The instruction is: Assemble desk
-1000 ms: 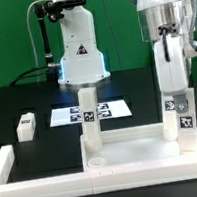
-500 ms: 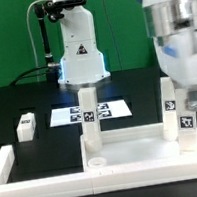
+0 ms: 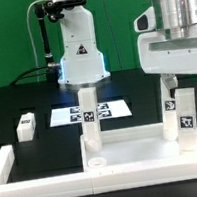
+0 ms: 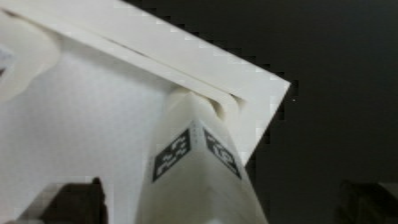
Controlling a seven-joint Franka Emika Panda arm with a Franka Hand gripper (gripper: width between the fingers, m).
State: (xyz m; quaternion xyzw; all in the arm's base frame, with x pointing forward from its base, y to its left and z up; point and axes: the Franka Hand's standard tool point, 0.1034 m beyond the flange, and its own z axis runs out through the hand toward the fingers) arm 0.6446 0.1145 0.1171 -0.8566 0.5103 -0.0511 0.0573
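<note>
Tabletop (image 3: 133,142): lies against the border wall (image 3: 14,158), three legs upright on it.
Right leg (image 3: 175,112): stands beneath your gripper (image 3: 177,84).
Jaws: released.
Advice: check that leg sits square before fetching the loose leg (image 3: 27,126).

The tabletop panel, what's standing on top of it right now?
Three leg blocks stand upright on the tabletop panel: one at its back left corner, two on the exterior view's right, below the gripper. Their joints with the panel are visible.
</note>
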